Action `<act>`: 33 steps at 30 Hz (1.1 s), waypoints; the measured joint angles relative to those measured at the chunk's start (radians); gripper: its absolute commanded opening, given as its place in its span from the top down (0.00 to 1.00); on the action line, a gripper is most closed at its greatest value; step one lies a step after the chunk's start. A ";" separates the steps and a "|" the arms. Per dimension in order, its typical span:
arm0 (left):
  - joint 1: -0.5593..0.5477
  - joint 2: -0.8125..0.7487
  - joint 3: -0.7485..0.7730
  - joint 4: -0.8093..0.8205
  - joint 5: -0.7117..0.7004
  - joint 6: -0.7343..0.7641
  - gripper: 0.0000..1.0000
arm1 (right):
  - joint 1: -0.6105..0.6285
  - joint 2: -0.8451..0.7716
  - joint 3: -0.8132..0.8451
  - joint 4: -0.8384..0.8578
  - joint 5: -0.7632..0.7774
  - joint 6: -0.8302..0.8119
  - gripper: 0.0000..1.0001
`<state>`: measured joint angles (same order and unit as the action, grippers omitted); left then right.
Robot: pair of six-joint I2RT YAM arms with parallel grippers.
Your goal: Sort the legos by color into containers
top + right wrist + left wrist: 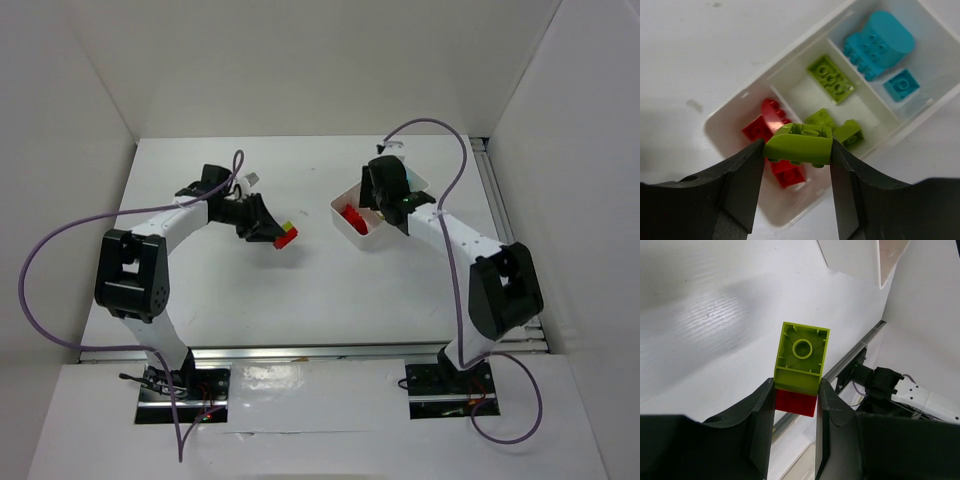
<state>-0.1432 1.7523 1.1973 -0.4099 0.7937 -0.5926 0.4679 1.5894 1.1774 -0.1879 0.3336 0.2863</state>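
The right gripper [797, 150] grips a lime sloped brick [799, 144] above the white tray [802, 95], roughly over the red-green divider, presumably bound for the green middle compartment. The left gripper [795, 405] pinches a red brick [796, 402] with a square lime brick [801, 352] stuck on it, well left of the tray, probably because the pair needs splitting. Its fingers [760, 415] leave most of the red one in view.

White table [300, 290], plain white walls [300, 60].
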 measured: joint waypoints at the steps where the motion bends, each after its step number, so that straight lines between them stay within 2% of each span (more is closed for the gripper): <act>1: -0.005 0.000 0.008 -0.014 -0.012 0.013 1.00 | -0.024 0.023 0.009 -0.001 0.004 0.006 0.58; 4: -0.021 0.000 0.031 -0.044 -0.041 0.040 1.00 | -0.071 0.091 0.040 -0.012 0.015 0.014 0.55; 6: -0.034 0.000 0.052 -0.071 -0.058 0.059 1.00 | -0.095 0.151 0.088 -0.019 0.018 0.018 0.48; 7: -0.039 0.000 0.062 -0.078 -0.064 0.068 1.00 | -0.105 0.183 0.115 -0.018 0.018 0.020 0.33; 11: -0.060 0.000 0.087 -0.101 -0.089 0.093 1.00 | -0.122 0.254 0.179 -0.016 0.020 0.021 0.10; 14: -0.075 0.003 0.103 -0.132 -0.094 0.116 1.00 | -0.122 0.256 0.181 -0.017 0.025 0.021 0.10; 17: -0.092 0.020 0.132 -0.156 -0.090 0.144 1.00 | -0.122 0.248 0.182 -0.017 0.026 0.021 0.25; 18: -0.096 0.026 0.138 -0.159 -0.087 0.150 1.00 | -0.120 0.236 0.176 -0.013 0.015 0.021 0.37; 20: -0.104 0.032 0.142 -0.163 -0.069 0.173 1.00 | -0.119 0.188 0.142 -0.002 -0.038 0.017 0.37; 21: -0.107 0.034 0.142 -0.169 -0.053 0.185 1.00 | -0.119 0.151 0.117 0.003 -0.080 0.016 0.32; 25: -0.110 0.040 0.144 -0.177 0.019 0.230 1.00 | -0.117 0.000 0.047 0.027 -0.391 -0.016 0.21; 31: -0.110 0.040 0.151 -0.188 0.079 0.280 1.00 | -0.113 -0.015 0.023 0.093 -0.875 -0.040 0.24; 33: -0.110 0.040 0.155 -0.188 0.087 0.281 1.00 | -0.105 -0.003 -0.012 0.112 -0.993 -0.034 0.20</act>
<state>-0.2531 1.7927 1.3521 -0.5980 0.8810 -0.3119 0.3630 1.5867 1.1656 -0.0761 -0.6594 0.2527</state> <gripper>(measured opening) 0.407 0.770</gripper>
